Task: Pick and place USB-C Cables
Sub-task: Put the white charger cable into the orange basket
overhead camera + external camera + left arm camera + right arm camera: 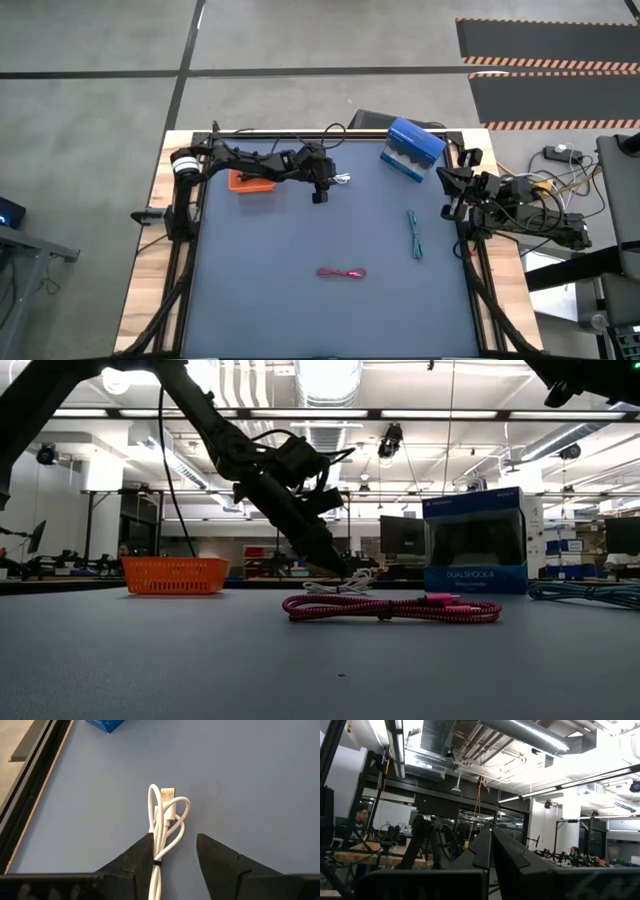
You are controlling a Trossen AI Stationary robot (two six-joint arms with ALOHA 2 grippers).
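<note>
A white bundled cable (165, 820) lies flat on the blue-grey mat at the back, also showing in the high view (343, 180) and the low view (345, 586). My left gripper (175, 855) is open and low over it, one finger on each side of the cable's near part; it also shows in the high view (320, 190). The red-pink cable (342, 273) lies near the mat's middle front. The teal cable (414, 233) lies at the right. The black cable is out of view. My right gripper (491, 842) is shut and empty, parked at the right edge (448, 195). My left gripper has its open fingers on either side of the white cable's banded part (157, 862). The strands run right along the inner side of one finger (142, 852). I cannot tell whether it touches. The fingers slant down along the cable, which lies on the mat.
An orange tray (250, 182) stands at the back left, partly under my left arm. A blue box (412, 148) stands at the back right. The mat's raised black frame (30, 785) runs close by the white cable. The wooden table edge (150, 250) borders the mat.
</note>
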